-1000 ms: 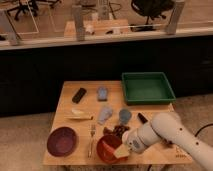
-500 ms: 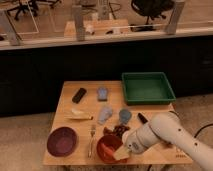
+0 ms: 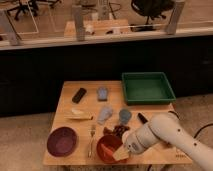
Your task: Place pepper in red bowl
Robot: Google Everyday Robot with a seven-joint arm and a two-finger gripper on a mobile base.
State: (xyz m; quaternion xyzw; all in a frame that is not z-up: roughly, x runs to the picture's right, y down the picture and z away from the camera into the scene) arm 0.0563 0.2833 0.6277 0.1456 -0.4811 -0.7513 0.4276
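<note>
Hovering over red bowl (image 3: pixel 107 146) at front edge of bench (image 3: pixel 67 92): hand (image 3: pixel 121 154), fingers clenched, whether on anything cannot be told. Pepper (image 3: pixel 108 149) at red bowl, right by hand's fingertips. Maroon bowl (image 3: pixel 62 141) to the left, fork (image 3: pixel 92 139) between bowls. Green tray (image 3: pixel 148 88) at back right.

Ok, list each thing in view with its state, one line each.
gripper: fingers clenched, whether on anything cannot be told, over the red bowl's near rim.
red bowl: upright on the table.
pepper: at the red bowl, right by the gripper's fingertips; whether held cannot be told.
maroon bowl: upright, empty.
green bin: upright, empty.
fork: lying flat.
</note>
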